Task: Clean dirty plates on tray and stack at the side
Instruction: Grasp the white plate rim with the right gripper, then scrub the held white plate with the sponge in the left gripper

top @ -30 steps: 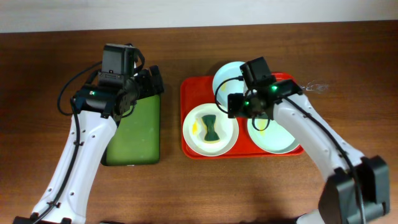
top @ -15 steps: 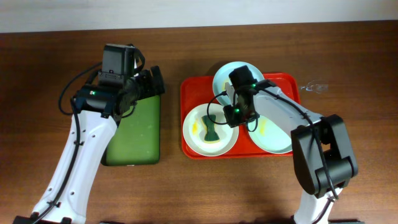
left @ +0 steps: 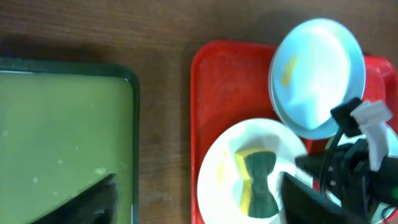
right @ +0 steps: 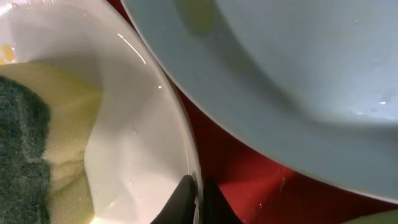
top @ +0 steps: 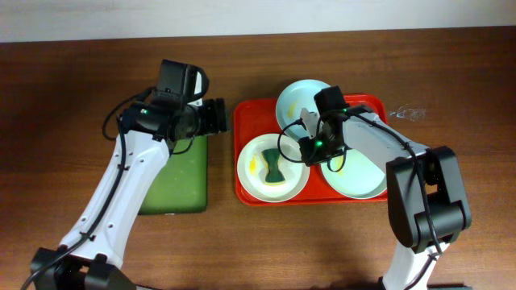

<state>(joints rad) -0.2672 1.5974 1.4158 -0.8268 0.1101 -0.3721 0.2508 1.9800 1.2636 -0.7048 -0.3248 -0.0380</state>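
All three plates sit on the red tray point(top: 250, 121), none stacked at the side yet, and the sponge point(top: 274, 167) lies in the front-left white plate point(top: 294, 181). Our right gripper point(right: 199, 196) is pinched on that plate's rim, we reckon to steady or tip it for scrubbing. Our left gripper point(top: 219, 118) hangs wide open over the desk point(top: 81, 64) between the green tray point(top: 173, 181) and the red one, probably lining up for the sponge.

At the right pincer point(right: 200, 202), the white plate point(right: 143, 143) is smooth and glossy. Its sponge point(right: 25, 143) is rough green scourer over yellow foam. The red tray point(right: 249, 180) is shiny plastic, the counter point(top: 322, 242) grained wood.
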